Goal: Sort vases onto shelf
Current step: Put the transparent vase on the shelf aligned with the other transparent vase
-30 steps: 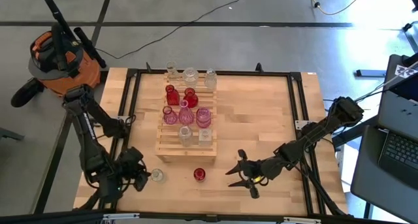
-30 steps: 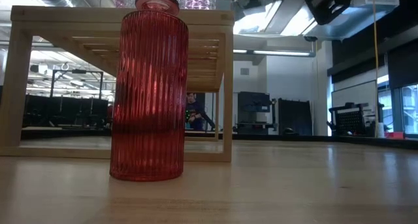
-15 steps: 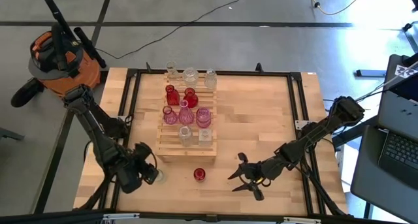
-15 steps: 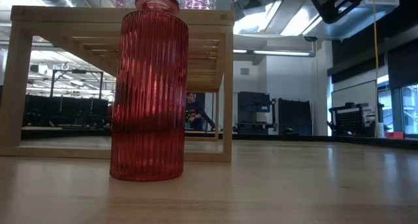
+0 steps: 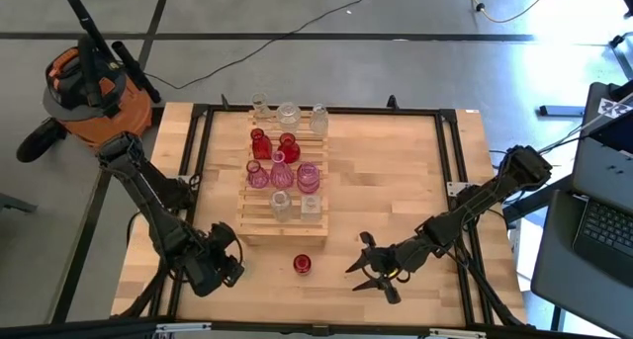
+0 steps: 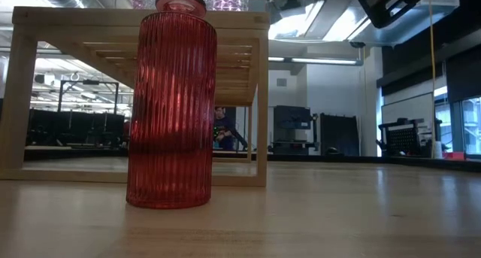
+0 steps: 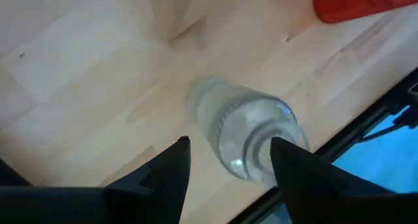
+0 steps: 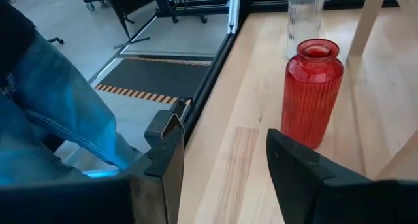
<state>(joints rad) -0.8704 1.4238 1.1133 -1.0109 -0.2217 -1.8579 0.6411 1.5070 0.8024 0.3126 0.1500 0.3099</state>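
A clear ribbed vase (image 7: pixel 245 134) stands upright on the table near its near left part. My left gripper (image 7: pixel 228 142) is open over it with its neck at the tip of one of the fingers, not between them; whether they touch it, I cannot tell. In the high view, my left gripper (image 5: pixel 227 264) hides this vase. A red ribbed vase (image 5: pixel 302 264) stands on its base in front of the shelf (image 5: pixel 282 215), and shows close up in the low view (image 6: pixel 171 107). My right gripper (image 5: pixel 354 275) is open, to the right of the red vase (image 8: pixel 312 93).
The pale slatted shelf (image 6: pixel 135 21) holds several clear, pink and red vases (image 5: pixel 282 161) on its tiers. A black frame (image 5: pixel 450 191) runs around the tabletop. A person's blue trouser leg (image 8: pixel 46 113) shows beyond the table edge. Bare wood (image 5: pixel 396 181) lies right of the shelf.
My left gripper has moved toward the table's right, from beside the clear vase to over it, so that the vase no longer shows in the high view. The vases have stayed where they were.
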